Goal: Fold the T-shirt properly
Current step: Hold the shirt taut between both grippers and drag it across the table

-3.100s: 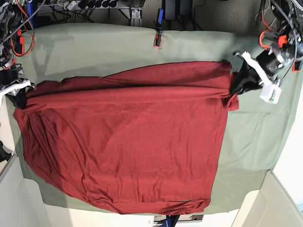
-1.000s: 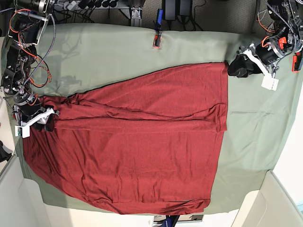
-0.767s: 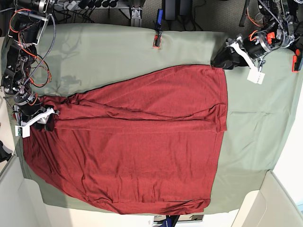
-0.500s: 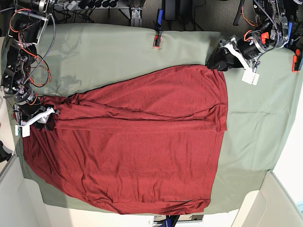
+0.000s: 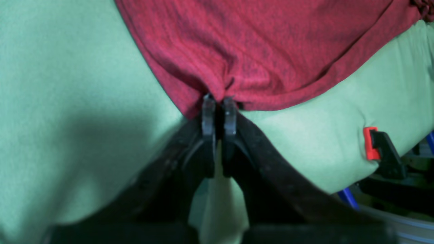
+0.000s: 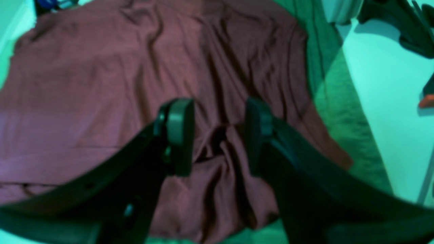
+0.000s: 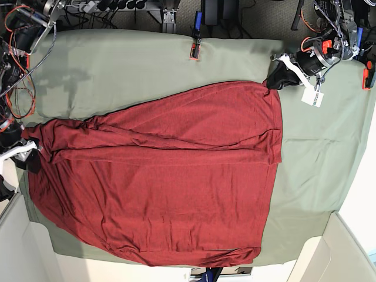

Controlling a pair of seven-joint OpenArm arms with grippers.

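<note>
A sage-green cloth (image 7: 317,158) covers the table, secured at its far edge by a black clamp with red tip (image 7: 194,49), with pale bins (image 7: 329,252) alongside.

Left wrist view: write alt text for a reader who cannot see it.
The left gripper, its two black fingers pressed together, pinches a bunched edge of the dark red T-shirt. The shirt lies over a sage-green table cloth; a red and black clamp sits at the cloth's edge on the right.
</note>
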